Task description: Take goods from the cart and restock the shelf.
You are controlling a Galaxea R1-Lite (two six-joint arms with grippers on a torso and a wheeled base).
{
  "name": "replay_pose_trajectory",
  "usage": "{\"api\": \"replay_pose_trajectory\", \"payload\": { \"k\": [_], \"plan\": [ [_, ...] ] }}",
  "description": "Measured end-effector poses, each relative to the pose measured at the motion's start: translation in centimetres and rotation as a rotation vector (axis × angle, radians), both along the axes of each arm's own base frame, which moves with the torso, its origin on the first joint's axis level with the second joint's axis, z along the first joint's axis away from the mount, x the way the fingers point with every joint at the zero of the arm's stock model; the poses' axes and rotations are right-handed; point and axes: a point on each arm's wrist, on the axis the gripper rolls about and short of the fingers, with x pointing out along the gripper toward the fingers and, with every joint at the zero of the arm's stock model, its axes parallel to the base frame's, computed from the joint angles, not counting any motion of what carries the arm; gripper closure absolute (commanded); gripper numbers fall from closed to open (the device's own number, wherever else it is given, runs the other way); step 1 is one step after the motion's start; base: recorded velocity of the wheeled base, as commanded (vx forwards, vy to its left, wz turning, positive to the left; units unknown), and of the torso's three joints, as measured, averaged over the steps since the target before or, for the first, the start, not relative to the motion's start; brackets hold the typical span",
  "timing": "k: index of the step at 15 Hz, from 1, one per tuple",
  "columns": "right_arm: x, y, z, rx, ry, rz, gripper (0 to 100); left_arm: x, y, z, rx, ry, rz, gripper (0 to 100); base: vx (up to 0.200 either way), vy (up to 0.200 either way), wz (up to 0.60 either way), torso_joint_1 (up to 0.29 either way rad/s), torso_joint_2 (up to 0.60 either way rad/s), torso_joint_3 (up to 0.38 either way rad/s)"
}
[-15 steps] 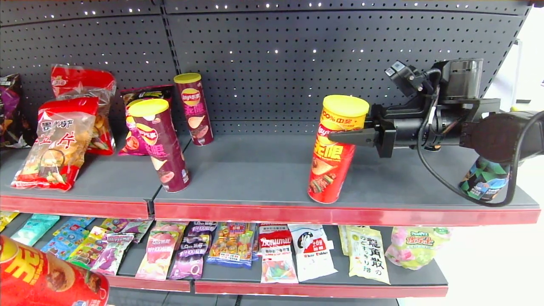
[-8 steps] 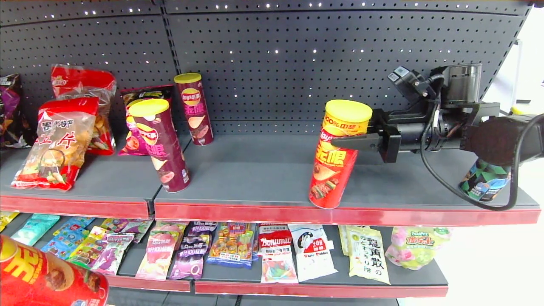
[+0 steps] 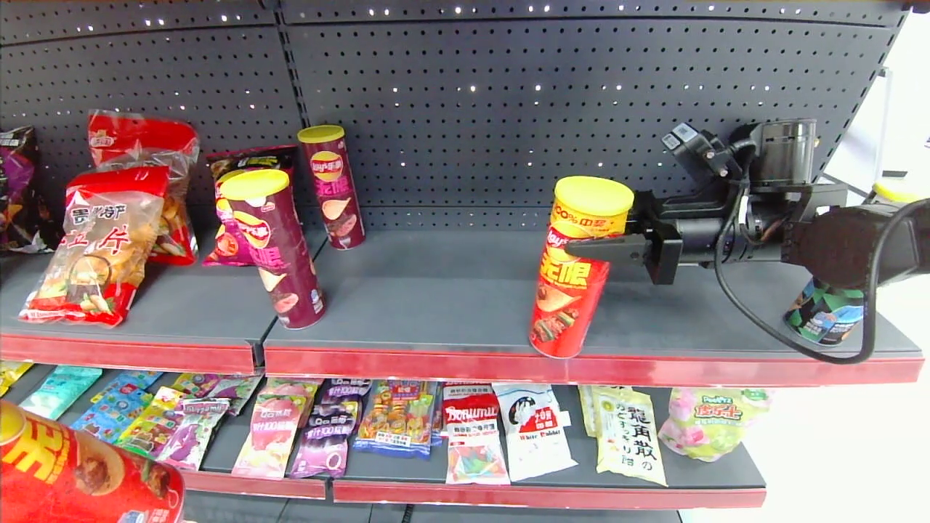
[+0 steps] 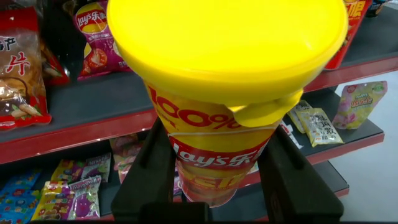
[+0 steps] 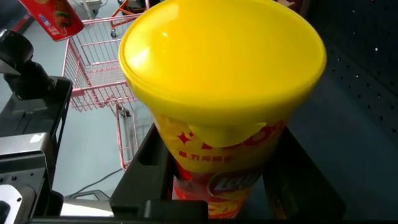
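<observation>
A red chip can with a yellow lid [image 3: 574,290] stands tilted at the front lip of the upper shelf [image 3: 436,290]. My right gripper [image 3: 590,238] is shut on its upper part from the right. The right wrist view looks down on that lid [image 5: 224,56] with the right gripper [image 5: 221,183] clamped on the can just below it. A second red can [image 3: 73,476] shows at the lower left of the head view. My left gripper [image 4: 217,183] is shut on this can [image 4: 217,155], which is held in front of the shelves.
Two maroon cans [image 3: 272,247] [image 3: 332,185] and snack bags [image 3: 109,240] stand on the shelf's left part. A green-blue can [image 3: 828,312] sits behind my right arm. Bare shelf lies between the maroon and red cans. Packets [image 3: 472,428] line the lower shelf. A pink cart [image 5: 99,62] stands behind.
The right gripper and its red can have sunk a little and come slightly toward the shelf's front edge. The left arm's can has barely moved.
</observation>
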Motion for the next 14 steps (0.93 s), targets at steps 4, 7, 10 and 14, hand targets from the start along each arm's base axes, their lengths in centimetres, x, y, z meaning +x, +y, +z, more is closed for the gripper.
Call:
{"api": "replay_pose_trajectory", "payload": {
  "k": [4, 7, 10, 14],
  "plan": [
    [-0.1, 0.1, -0.5, -0.007, 0.012, -0.001, 100, 0.0, 0.0, 0.0, 0.0, 0.0, 0.001, 100, 0.0, 0.0, 0.0, 0.0, 0.0, 0.0],
    [0.1, 0.2, -0.7, -0.01, 0.012, -0.007, 100, 0.0, 0.0, 0.0, 0.0, 0.0, 0.001, 100, 0.0, 0.0, 0.0, 0.0, 0.0, 0.0],
    [0.9, 0.2, -0.4, -0.001, -0.013, -0.014, 100, 0.0, 0.0, 0.0, 0.0, 0.0, 0.001, 100, 0.0, 0.0, 0.0, 0.0, 0.0, 0.0],
    [1.4, 0.3, 0.1, 0.004, -0.03, -0.022, 100, 0.0, 0.0, -0.1, 0.0, 0.002, 0.0, 100, 0.0, 0.0, 0.0, 0.0, 0.0, 0.0]
  ]
}}
